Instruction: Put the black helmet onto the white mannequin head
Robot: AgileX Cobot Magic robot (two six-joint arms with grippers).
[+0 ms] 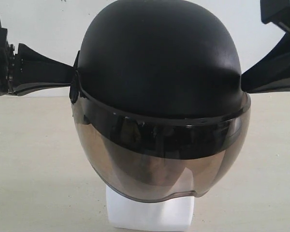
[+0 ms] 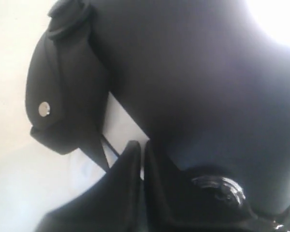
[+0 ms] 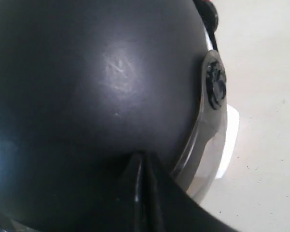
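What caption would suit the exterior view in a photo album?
Black helmet, tinted visor down, covering the white mannequin head; left gripper and right gripper, both shut, flank its sides.

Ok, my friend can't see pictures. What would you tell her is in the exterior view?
A black helmet with a brown tinted visor sits over a white mannequin head, hiding nearly all but its neck. The left gripper and right gripper, both shut, touch the helmet's sides.
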